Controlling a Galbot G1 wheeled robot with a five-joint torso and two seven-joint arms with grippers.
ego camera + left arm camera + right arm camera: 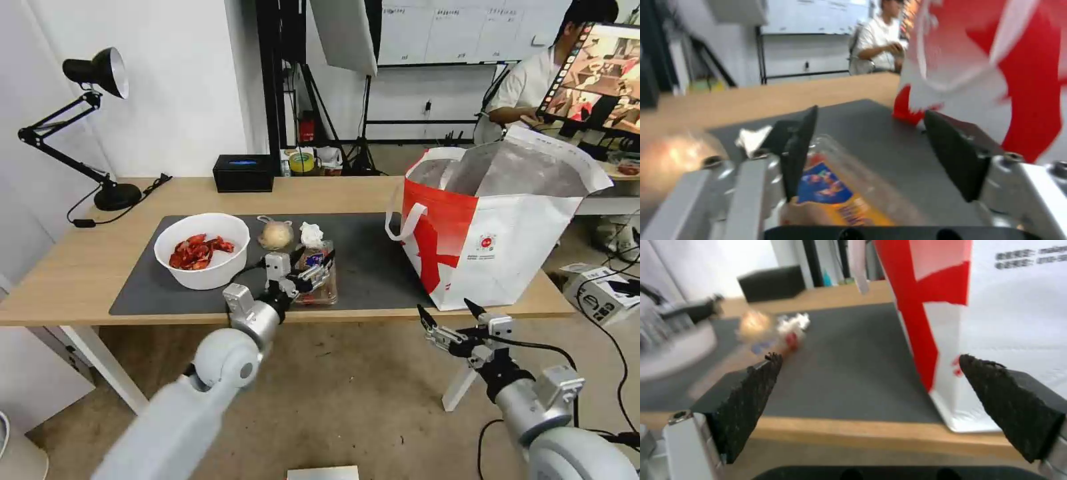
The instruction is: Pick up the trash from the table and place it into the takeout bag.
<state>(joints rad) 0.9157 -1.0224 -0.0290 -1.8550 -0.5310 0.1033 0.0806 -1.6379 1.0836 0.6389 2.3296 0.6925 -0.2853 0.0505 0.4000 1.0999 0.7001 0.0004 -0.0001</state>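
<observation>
On the dark mat [380, 267] of the table [73, 273] lies the trash: a white bowl [202, 250] of red shells, a knotted clear bag [276, 235], a crumpled tissue [311, 233] and a clear plastic tray [320, 283]. My left gripper [310, 263] hangs open just over the tray [831, 190], one finger [798, 150] above its labelled lid. The takeout bag [500, 227] stands open at the table's right end. My right gripper [447, 313] is open and empty, off the table's front edge before the bag [996, 306].
A black box [244, 172] with a blue top and a black desk lamp [100, 73] stand at the back of the table. Bare mat [853, 373] lies between the tray and the bag. Behind the bag sit a monitor [600, 73] and a seated person.
</observation>
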